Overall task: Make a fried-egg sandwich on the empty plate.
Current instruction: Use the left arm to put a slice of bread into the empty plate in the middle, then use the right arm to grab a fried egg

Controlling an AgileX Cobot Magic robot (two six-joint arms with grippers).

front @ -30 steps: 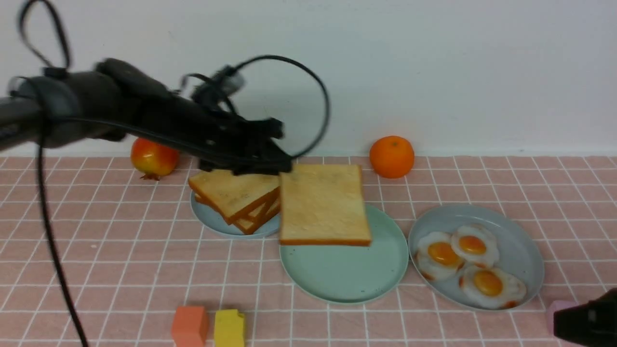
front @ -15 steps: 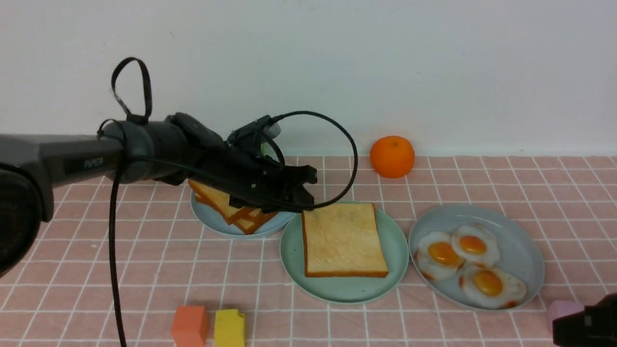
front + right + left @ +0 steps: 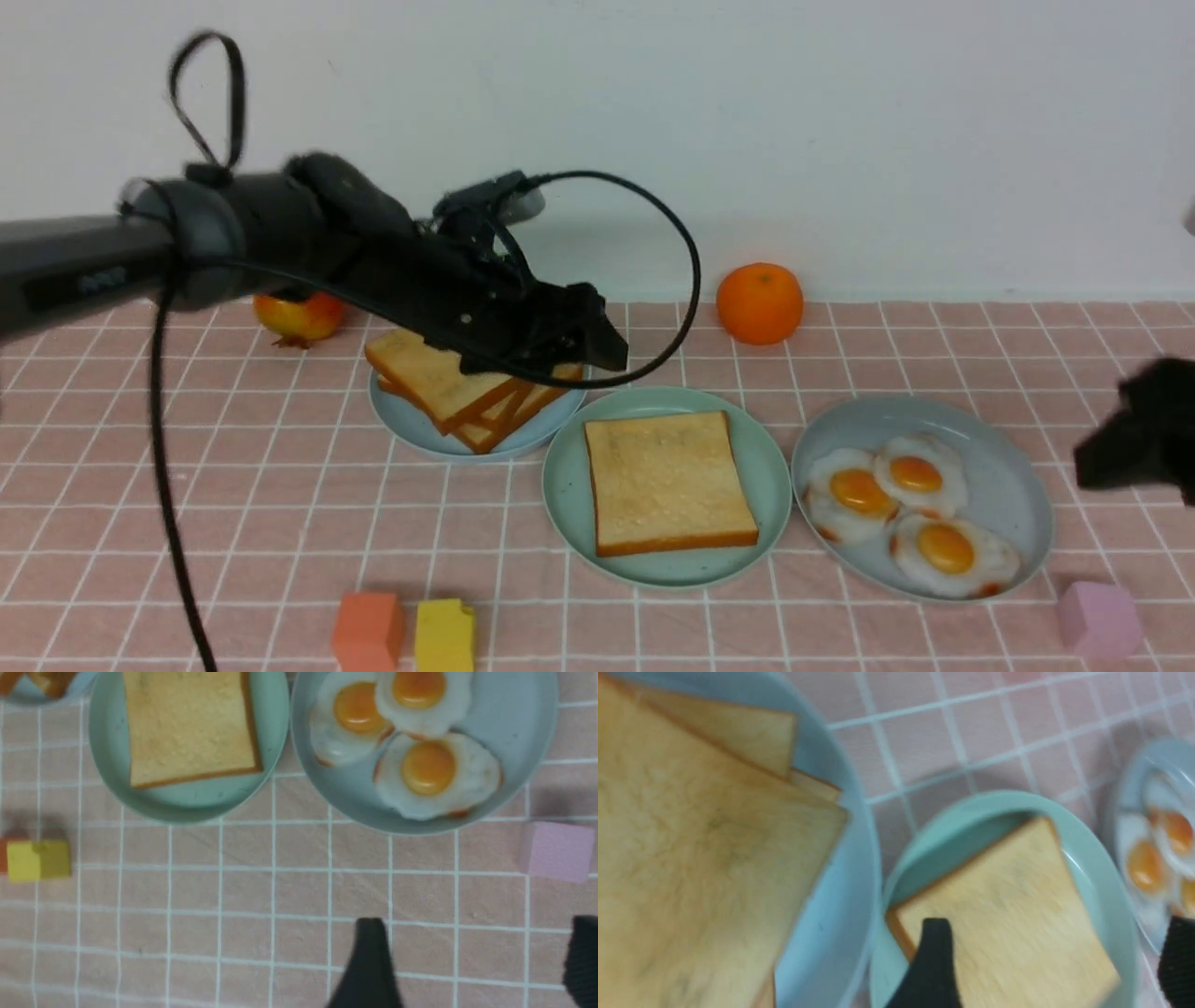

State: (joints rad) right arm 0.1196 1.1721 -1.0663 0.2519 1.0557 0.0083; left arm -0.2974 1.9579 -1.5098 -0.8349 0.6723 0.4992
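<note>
One golden toast slice (image 3: 667, 481) lies flat on the mint-green plate (image 3: 563, 476), with nothing on top of it. My left gripper (image 3: 597, 341) hangs open just above the plate's back left edge and touches nothing. In the left wrist view its open gripper (image 3: 1057, 926) frames the toast slice (image 3: 1008, 914) below. Three fried eggs (image 3: 915, 474) lie on the pale blue-grey plate (image 3: 1018, 485) to the right. My right gripper (image 3: 1130, 434) hovers open at the far right, beside that plate. In the right wrist view the open gripper (image 3: 479, 924) is over bare cloth, short of the fried eggs (image 3: 427, 767).
A small pale blue plate (image 3: 401, 425) at the back left carries a stack of toast slices (image 3: 448, 383). An orange (image 3: 758, 303) and a red-yellow fruit (image 3: 299, 317) sit by the wall. Orange (image 3: 369, 630), yellow (image 3: 443, 637) and pink (image 3: 1100, 618) blocks line the front edge.
The left gripper lowered the toast onto the mint-green plate, opened and let it go, then lifted a little. The right gripper rose from the lower right corner and opened wider.
</note>
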